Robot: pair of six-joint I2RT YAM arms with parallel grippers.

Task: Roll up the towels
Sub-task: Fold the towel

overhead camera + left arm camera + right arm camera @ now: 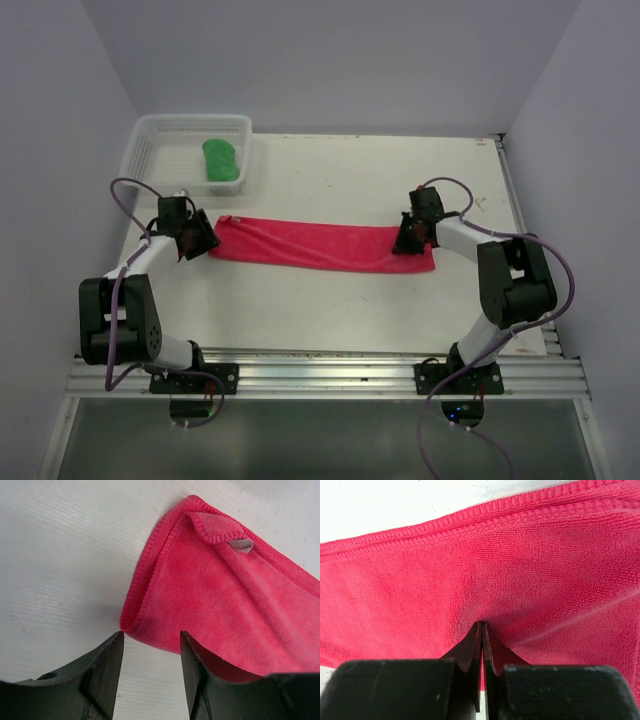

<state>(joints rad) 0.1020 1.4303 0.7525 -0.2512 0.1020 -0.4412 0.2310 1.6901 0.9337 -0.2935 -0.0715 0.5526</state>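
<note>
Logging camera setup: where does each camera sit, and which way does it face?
Top external: above and behind the arms, looking down at the table; both arms show.
Left wrist: looks down past its open left pincer at one end of the pink-red towel.
Right wrist: looks down past the right pincer, shut on that towel.
Shared: all three show the pink-red towel.

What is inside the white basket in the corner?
A bundled-up green towel lies inside the white mesh basket, near its right wall. Whatever is under the towel is covered, so I cannot see it.
</note>
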